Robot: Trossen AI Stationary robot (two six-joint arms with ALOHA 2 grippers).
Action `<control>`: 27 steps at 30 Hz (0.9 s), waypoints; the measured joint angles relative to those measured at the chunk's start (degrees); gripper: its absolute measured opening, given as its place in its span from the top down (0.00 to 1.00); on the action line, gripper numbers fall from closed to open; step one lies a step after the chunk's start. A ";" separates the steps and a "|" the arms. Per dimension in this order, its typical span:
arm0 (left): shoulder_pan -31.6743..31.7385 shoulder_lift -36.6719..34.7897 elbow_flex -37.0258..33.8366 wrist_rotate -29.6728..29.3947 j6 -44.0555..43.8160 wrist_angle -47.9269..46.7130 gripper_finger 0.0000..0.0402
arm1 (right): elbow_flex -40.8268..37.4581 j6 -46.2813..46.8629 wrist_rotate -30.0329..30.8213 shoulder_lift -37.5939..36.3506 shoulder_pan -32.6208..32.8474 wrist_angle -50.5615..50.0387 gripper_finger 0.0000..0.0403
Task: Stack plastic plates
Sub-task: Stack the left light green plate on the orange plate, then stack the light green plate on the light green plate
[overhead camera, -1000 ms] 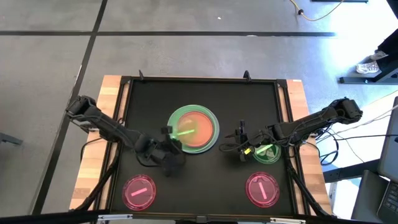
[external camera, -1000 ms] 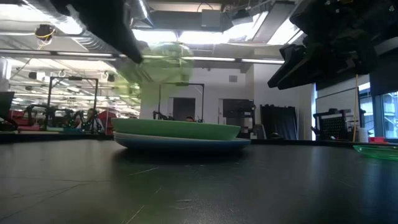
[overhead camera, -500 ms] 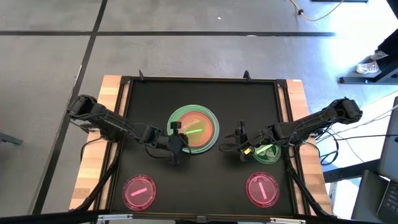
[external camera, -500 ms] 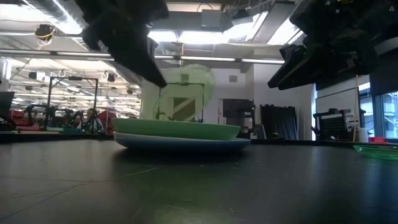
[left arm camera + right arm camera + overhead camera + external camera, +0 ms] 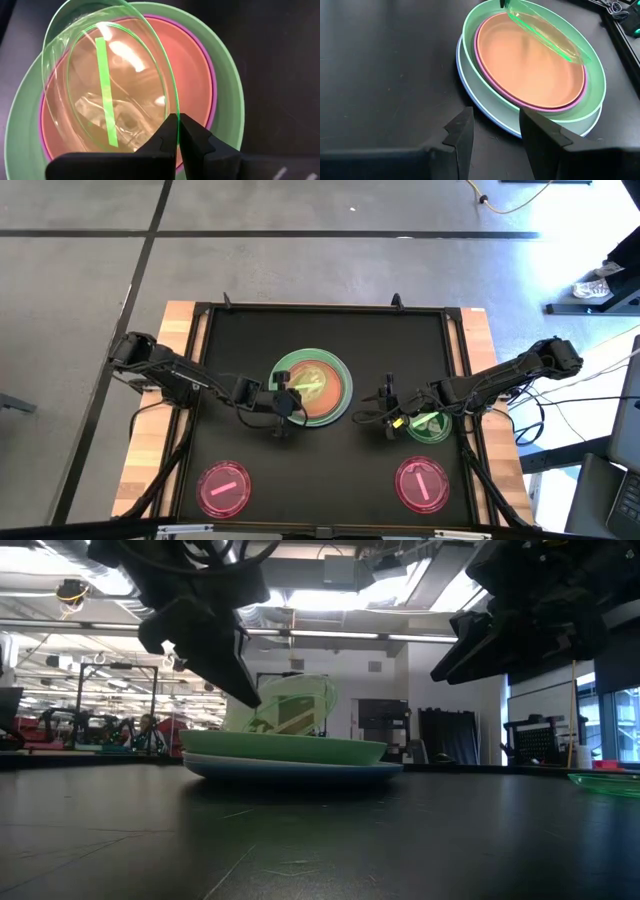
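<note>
Two pink-red plates sit nearest on the desk. Left pincer pinches one clear green plate, tilted over the four-plate stack: orange, magenta, green, blue. Right pincer hovers spread; one green plate lies just behind it.

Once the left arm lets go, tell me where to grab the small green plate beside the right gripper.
Grip the translucent green plate by its raised rim, coming down from above with one finger inside and one outside. It lies flat on the mat, so only the rim offers purchase. The right gripper, fingers open, hovers nearest its stack-facing edge, probably the easiest side.
</note>
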 joint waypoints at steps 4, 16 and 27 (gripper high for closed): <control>1.10 0.00 0.00 0.65 -0.75 -0.13 0.96 | 0.00 0.02 0.00 0.02 0.00 0.00 0.63; 1.31 0.00 -0.02 8.65 -5.34 0.48 0.70 | 0.00 0.34 -0.02 0.02 0.00 -0.02 0.63; -6.25 0.00 -6.62 7.73 0.13 25.08 0.69 | 9.53 14.13 0.32 0.47 2.02 -22.33 0.63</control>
